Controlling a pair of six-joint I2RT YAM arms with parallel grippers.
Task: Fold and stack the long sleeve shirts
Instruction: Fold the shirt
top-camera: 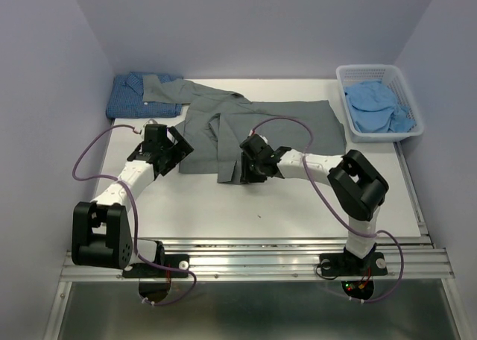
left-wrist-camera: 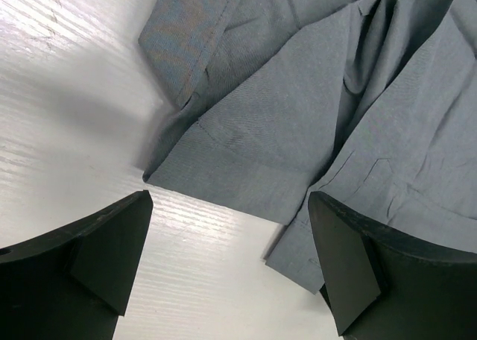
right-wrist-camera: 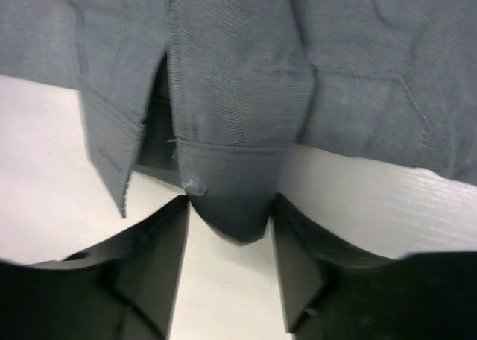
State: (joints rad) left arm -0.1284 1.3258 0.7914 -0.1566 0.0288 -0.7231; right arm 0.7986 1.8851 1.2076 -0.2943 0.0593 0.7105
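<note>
The plain grey shirt (top-camera: 261,127) lies spread in the middle of the table, one sleeve folded down its front. My right gripper (top-camera: 252,167) is at its near edge. In the right wrist view the fingers (right-wrist-camera: 160,243) press both sides of the grey sleeve cuff (right-wrist-camera: 227,198), partly closed. My left gripper (top-camera: 165,150) is open at the shirt's left near corner (left-wrist-camera: 223,176), with bare table between the jaws. The dark blue dotted shirt (top-camera: 138,94) lies folded at the far left. The pale blue shirt (top-camera: 376,105) lies crumpled in the basket.
A white lattice basket (top-camera: 358,73) stands at the far right of the table. Walls close in at the back and both sides. The white table (top-camera: 223,206) reaches from the shirt to the metal rail by the arm bases.
</note>
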